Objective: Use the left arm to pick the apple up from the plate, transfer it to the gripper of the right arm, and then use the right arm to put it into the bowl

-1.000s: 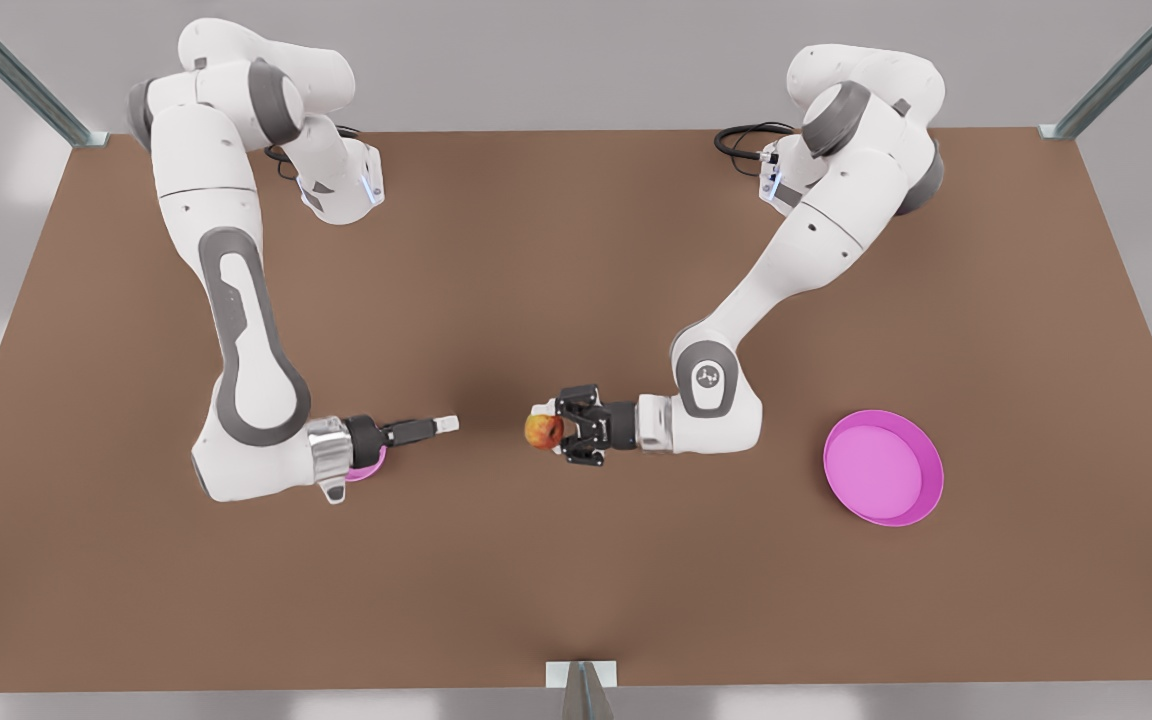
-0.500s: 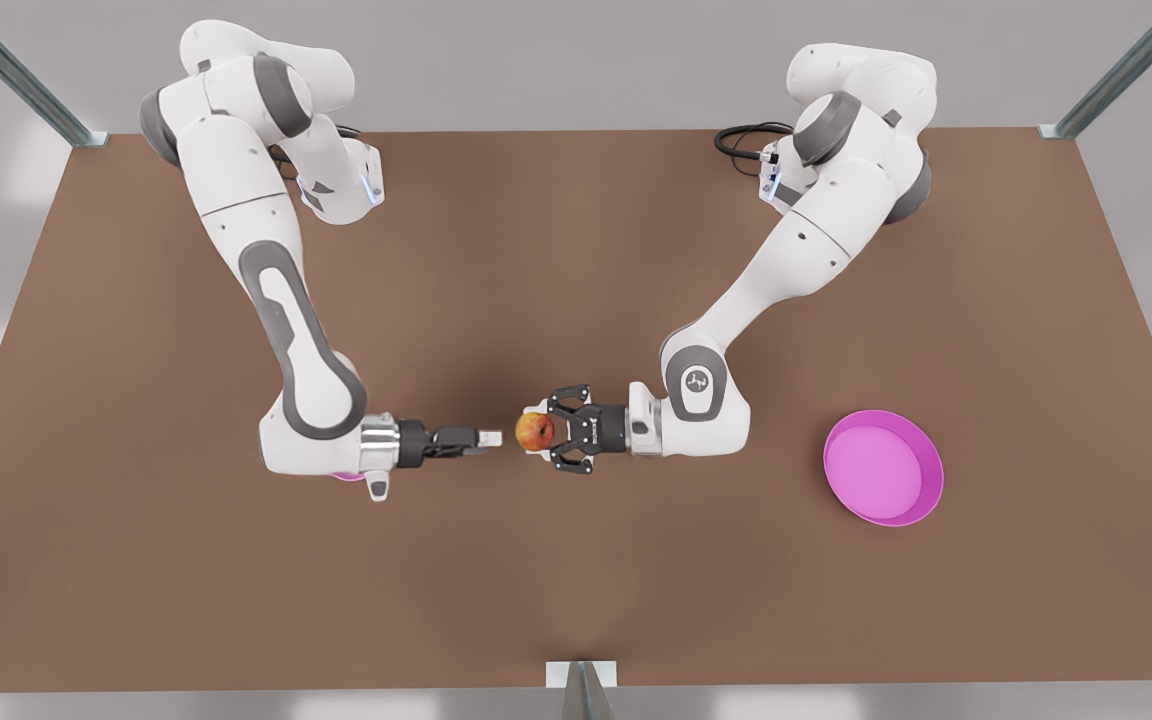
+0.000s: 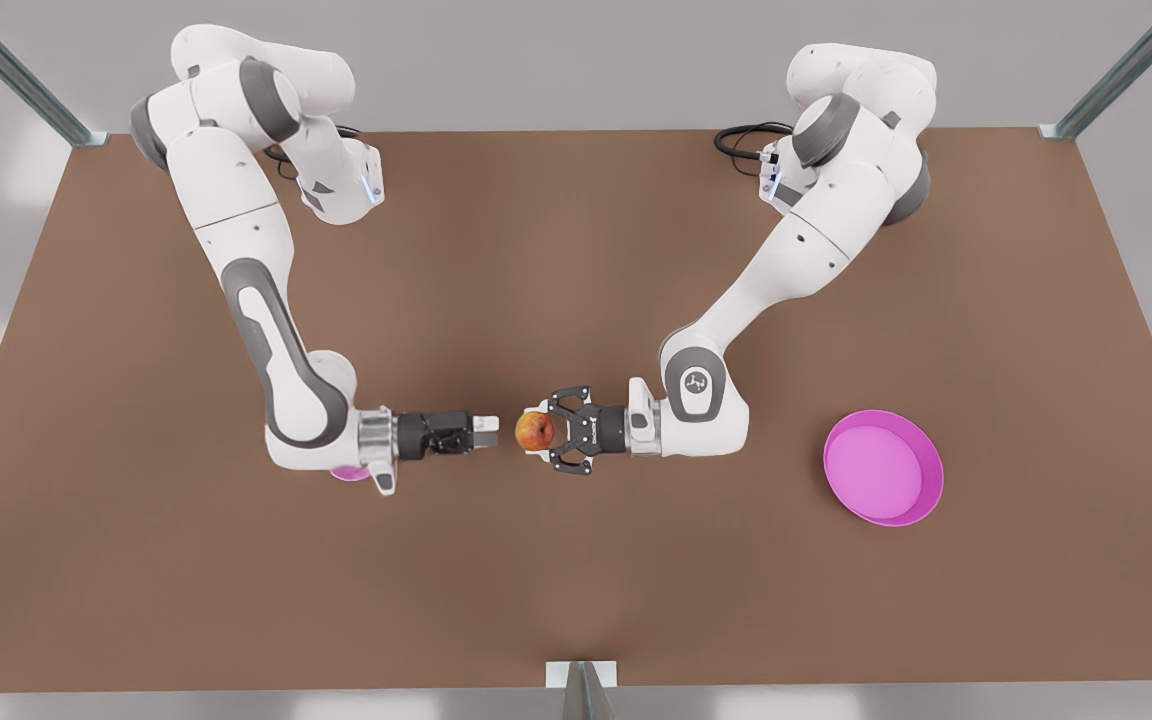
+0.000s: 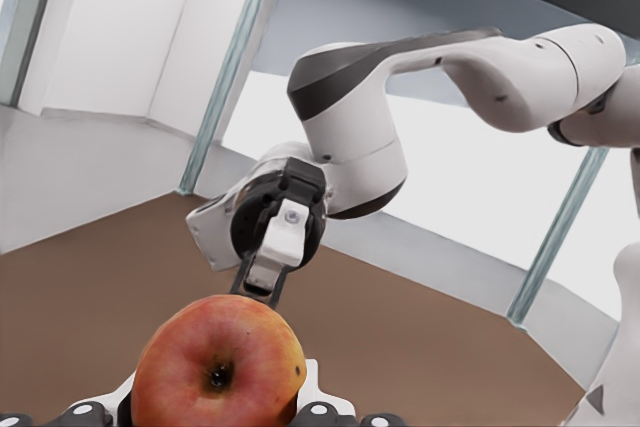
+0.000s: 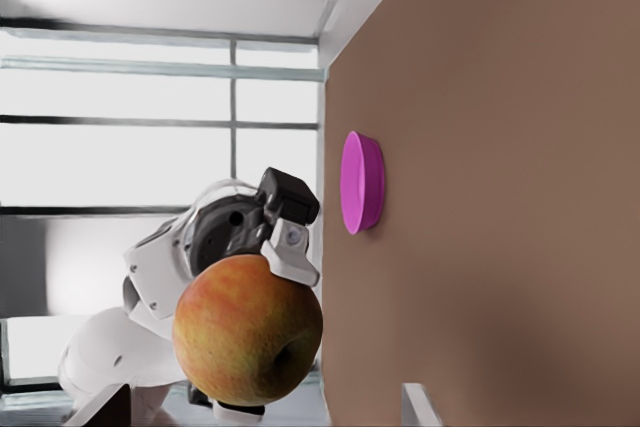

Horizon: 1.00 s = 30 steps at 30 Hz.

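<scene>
The left gripper's [image 3: 548, 432] fingers [image 3: 534, 410] are clamped on the apple [image 3: 534, 431], held in the air above the middle of the table [image 3: 576, 600]. The right gripper [image 3: 491, 432] has barely moved since half a second ago, its fingers [image 3: 485, 424] slightly apart just beside the apple. The bowl [image 3: 348, 473] peeks from under the right arm; the plate [image 3: 883, 468] lies well apart.

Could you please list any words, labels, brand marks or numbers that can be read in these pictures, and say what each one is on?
No readable text anywhere.
A small round emblem on the grey joint cap of the left arm, in the front view: too small to read.
The apple, plate, bowl and table carry no markings.
</scene>
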{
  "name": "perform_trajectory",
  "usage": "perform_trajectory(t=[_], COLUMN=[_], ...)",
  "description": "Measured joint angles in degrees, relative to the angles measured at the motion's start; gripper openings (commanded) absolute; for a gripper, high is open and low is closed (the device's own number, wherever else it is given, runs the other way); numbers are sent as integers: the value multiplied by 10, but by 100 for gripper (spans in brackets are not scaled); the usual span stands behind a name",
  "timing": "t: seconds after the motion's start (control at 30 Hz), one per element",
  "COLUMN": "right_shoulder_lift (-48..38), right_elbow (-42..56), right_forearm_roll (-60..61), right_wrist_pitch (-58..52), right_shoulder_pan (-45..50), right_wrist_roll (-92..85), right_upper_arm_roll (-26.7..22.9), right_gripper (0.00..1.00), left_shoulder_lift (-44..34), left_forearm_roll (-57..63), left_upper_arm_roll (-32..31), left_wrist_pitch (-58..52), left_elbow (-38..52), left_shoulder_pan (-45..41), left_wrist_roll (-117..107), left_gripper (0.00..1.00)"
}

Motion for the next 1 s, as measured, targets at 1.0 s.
perform_trajectory(t=[1.0], right_shoulder_lift=[0], right_elbow=[13], right_forearm_roll=[34], right_wrist_pitch=[110], right_shoulder_pan=[42], right_wrist_roll=[-67], right_upper_arm_roll=[31], right_gripper=[100], left_shoulder_lift=[4], left_forearm_roll=[0], left_upper_arm_roll=[0], left_wrist_pitch=[0], left_elbow=[1], left_shoulder_pan=[-3], left_wrist_roll=[62], left_gripper=[68])
